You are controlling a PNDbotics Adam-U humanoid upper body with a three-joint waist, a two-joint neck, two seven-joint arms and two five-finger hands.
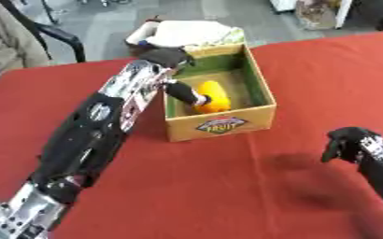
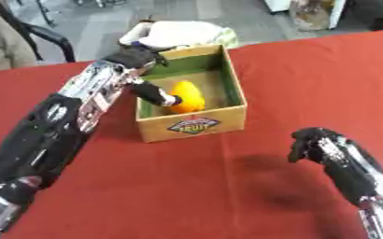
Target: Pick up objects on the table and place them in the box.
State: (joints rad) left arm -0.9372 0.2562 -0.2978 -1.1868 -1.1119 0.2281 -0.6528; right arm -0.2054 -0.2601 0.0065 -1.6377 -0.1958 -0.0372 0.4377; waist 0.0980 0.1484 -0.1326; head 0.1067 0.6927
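Box (image 1: 220, 125) holds yellow object (image 1: 214, 96); left hand (image 1: 185, 93) reaches inside, touching it; right hand (image 2: 309, 142) open, empty.

A grey smooth floor (image 1: 105, 23) is seen beyond the red cloth-covered table (image 1: 325, 74). A black metal-framed chair (image 1: 60, 35) is placed at the far left.

We look down from the head through both eyes, steeply and from near; both views share the red table (image 1: 309, 70) and the box (image 2: 193, 122).
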